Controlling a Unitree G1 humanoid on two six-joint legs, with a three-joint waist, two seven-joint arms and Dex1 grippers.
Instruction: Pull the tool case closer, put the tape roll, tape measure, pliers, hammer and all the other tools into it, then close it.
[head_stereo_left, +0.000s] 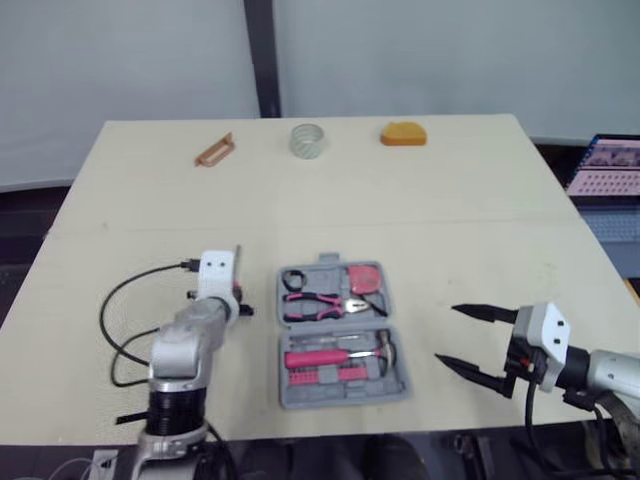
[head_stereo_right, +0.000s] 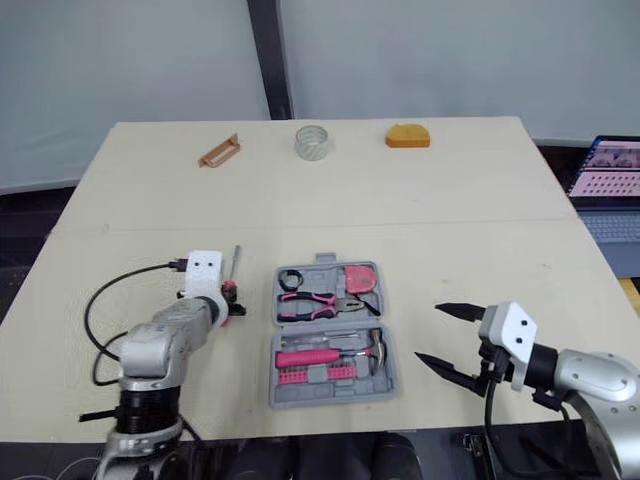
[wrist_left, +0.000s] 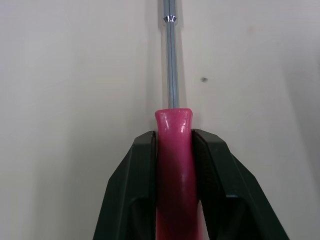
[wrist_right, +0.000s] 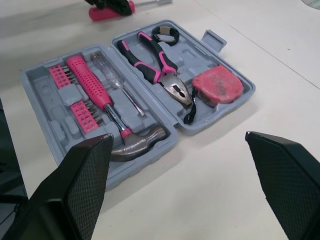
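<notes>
From the head: grey case (head_stereo_left: 335, 335) open flat near the front edge of the table (head_stereo_left: 480, 220), between the arms, with pliers (head_stereo_left: 320, 300) and pink tape measure (head_stereo_left: 364, 277) in the far half and hammer (head_stereo_left: 340, 352) in the near half; small black loop beside the pliers too small to identify. Just left of the case, left gripper (head_stereo_left: 238, 303) low on the table, pinching a screwdriver (head_stereo_right: 236, 256), handle mostly hidden under the wrist, thin shaft poking out toward the far side. Right of the case and apart from it, right gripper (head_stereo_left: 447, 334) spread wide, holding nothing. Well away at the far edge, tape roll (head_stereo_left: 309, 140), with a brown tool (head_stereo_left: 214, 150) and an orange thing (head_stereo_left: 403, 133) on either side, both hard to make out. From the left wrist: black fingers (wrist_left: 142, 165) pressed on both sides of the pink handle, shaft tip cut off by the frame. From the right wrist: case interior in plain sight, rows of pink bits (wrist_right: 80, 107) beside the pink-handled hammer, near corner of the case hidden behind one finger; beyond the case, left gripper cut off at the frame edge.
</notes>
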